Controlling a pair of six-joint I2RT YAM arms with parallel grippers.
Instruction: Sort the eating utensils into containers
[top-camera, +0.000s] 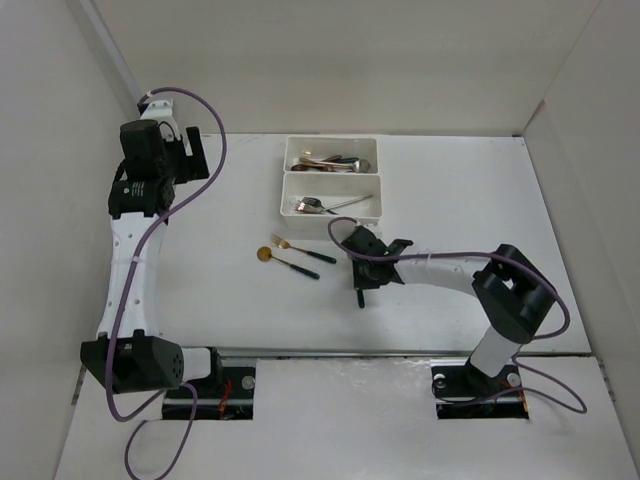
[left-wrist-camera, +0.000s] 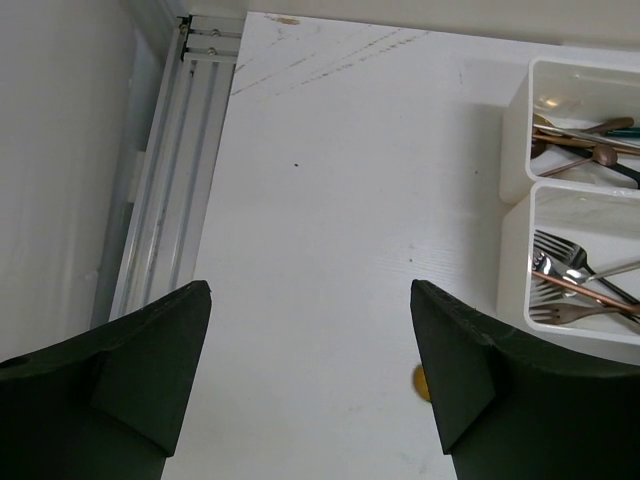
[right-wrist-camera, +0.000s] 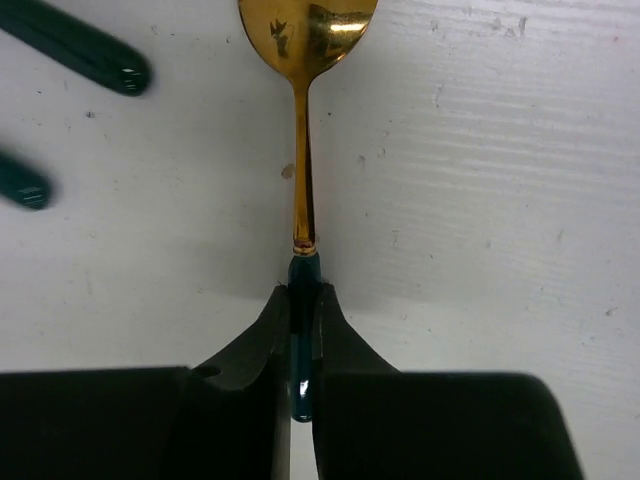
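My right gripper (right-wrist-camera: 305, 295) is shut on the dark green handle of a gold spoon (right-wrist-camera: 303, 180) that lies flat on the white table, its bowl pointing away from me. In the top view this gripper (top-camera: 345, 238) sits low just in front of the near container (top-camera: 283, 205) and hides most of the held spoon. A gold spoon (top-camera: 264, 254) and a gold fork (top-camera: 283, 241), both green-handled, lie to its left. Both containers (left-wrist-camera: 515, 250) hold several utensils; the far one (top-camera: 290, 152) has copper and silver pieces. My left gripper (left-wrist-camera: 310, 290) hangs open and empty, high at the far left.
Two green handle ends (right-wrist-camera: 85, 55) lie close to the left of the held spoon. White walls enclose the table on three sides. A metal rail (left-wrist-camera: 170, 200) runs along the left edge. A gold spoon bowl (left-wrist-camera: 421, 382) peeks out beside my left gripper's right finger.
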